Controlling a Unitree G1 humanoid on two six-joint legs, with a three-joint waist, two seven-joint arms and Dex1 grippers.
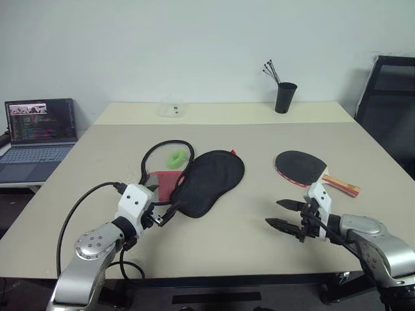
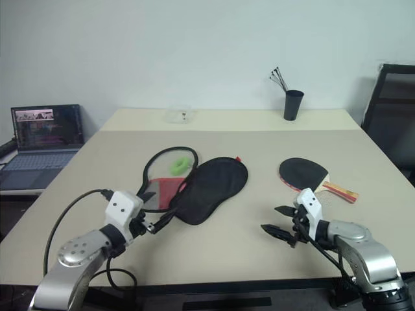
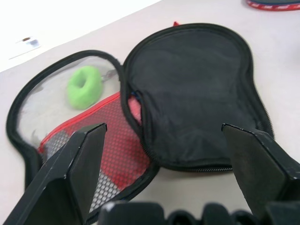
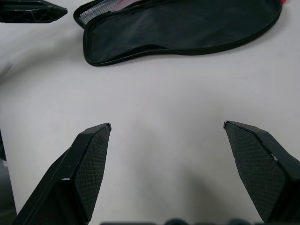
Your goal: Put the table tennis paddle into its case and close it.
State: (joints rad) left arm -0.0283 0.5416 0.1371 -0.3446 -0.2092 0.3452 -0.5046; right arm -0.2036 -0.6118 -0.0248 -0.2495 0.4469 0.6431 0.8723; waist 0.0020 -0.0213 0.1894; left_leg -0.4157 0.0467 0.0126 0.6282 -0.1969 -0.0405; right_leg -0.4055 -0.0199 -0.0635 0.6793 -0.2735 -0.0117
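Left end effector [image 1: 167, 216] beside unzipped, paddle-less case [image 1: 211, 181]

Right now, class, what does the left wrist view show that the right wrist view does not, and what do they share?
Left wrist view, not the right: the green ring within the open case's clear half, the paddle's red edge, and the open left gripper up close. Right wrist view, not the left: the open right gripper over bare table, plus one left fingertip. Both: the case's black flap on the table.
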